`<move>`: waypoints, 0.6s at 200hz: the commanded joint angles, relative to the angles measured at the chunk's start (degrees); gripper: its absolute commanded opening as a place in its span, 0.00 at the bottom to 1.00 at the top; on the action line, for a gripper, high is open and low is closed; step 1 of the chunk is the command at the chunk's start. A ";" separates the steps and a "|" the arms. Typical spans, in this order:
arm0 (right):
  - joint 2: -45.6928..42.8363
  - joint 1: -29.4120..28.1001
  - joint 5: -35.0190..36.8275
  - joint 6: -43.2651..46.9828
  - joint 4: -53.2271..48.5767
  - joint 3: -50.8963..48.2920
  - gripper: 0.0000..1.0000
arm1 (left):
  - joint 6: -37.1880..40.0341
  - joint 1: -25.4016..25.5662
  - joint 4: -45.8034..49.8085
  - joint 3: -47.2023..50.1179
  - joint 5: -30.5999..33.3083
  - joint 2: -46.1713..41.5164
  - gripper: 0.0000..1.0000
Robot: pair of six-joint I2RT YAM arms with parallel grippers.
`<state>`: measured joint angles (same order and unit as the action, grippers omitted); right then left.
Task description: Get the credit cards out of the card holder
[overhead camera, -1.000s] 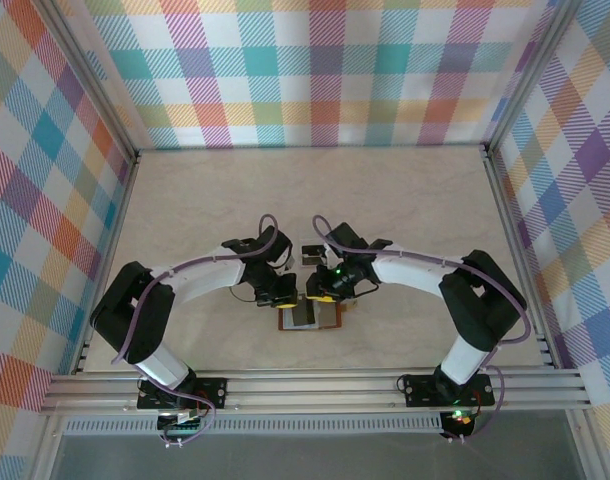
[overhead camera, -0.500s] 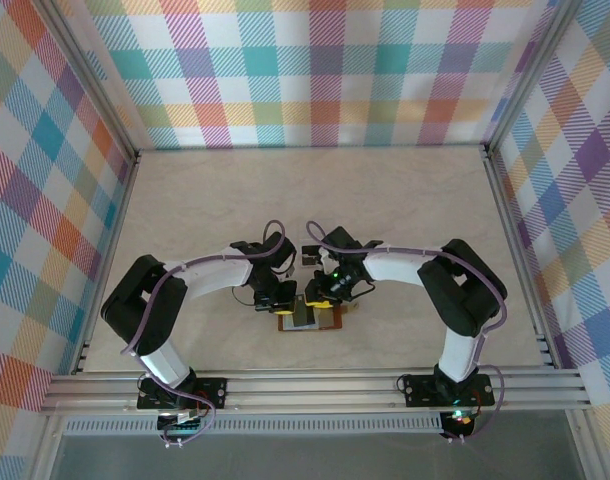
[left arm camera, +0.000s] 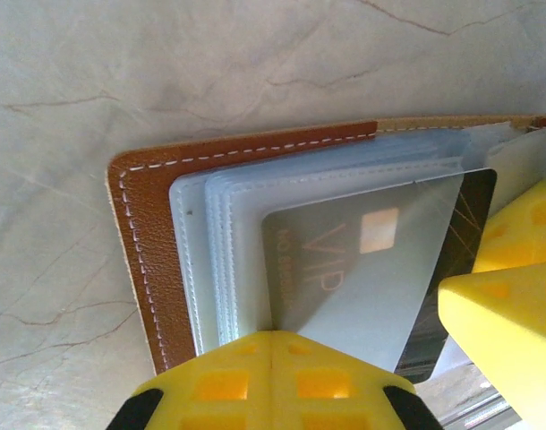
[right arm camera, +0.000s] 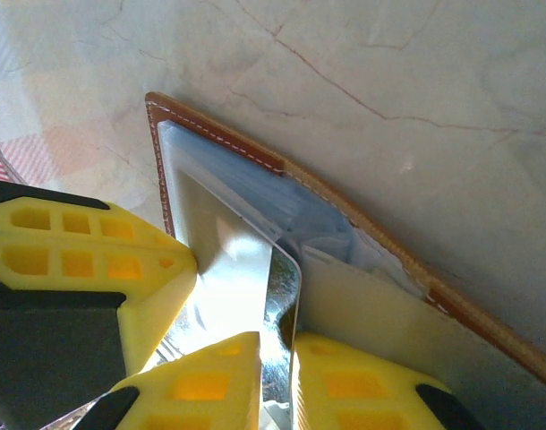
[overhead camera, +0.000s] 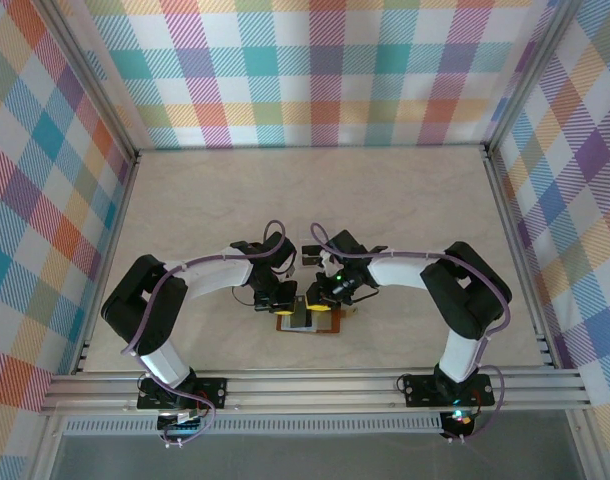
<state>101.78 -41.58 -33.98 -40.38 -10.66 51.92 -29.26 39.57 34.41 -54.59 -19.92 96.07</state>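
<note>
I log one credit card (left arm camera: 345, 269) out so far: left gripper (left arm camera: 271, 363), clenched, pins the card holder (left arm camera: 139, 251) at the table's (overhead camera: 385, 200) 6 o'clock; right gripper (right arm camera: 282, 358) is closing on one card's edge.

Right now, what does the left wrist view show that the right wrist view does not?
Left wrist: the face of a grey card, printed VIP with a chip, and a dark strip on it. Right wrist: the right gripper closing on a card seen edge-on. Both: the open brown holder with clear sleeves on the table.
</note>
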 commanded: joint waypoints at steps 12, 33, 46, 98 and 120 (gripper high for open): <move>-1.39 -0.30 -5.26 -1.92 6.48 -1.11 0.14 | 0.00 0.57 2.50 2.96 4.37 4.22 0.05; -2.22 0.05 -2.93 -1.47 4.57 -1.57 0.09 | -0.01 0.59 2.51 3.17 4.45 4.01 0.05; -2.97 0.86 -1.06 -1.38 2.35 -2.06 0.07 | 0.07 0.53 2.29 3.30 4.32 3.99 0.05; -5.72 3.42 6.02 3.21 -11.43 -0.29 0.03 | -1.71 0.58 1.27 3.88 3.29 1.63 0.07; -7.82 3.44 6.76 4.81 -14.54 1.30 0.03 | -2.59 0.59 0.83 3.54 2.57 0.53 0.08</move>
<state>96.79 -38.57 -30.46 -38.89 -18.09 50.85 -30.30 39.59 32.73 -53.76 -20.73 95.53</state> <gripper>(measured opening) 0.058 0.076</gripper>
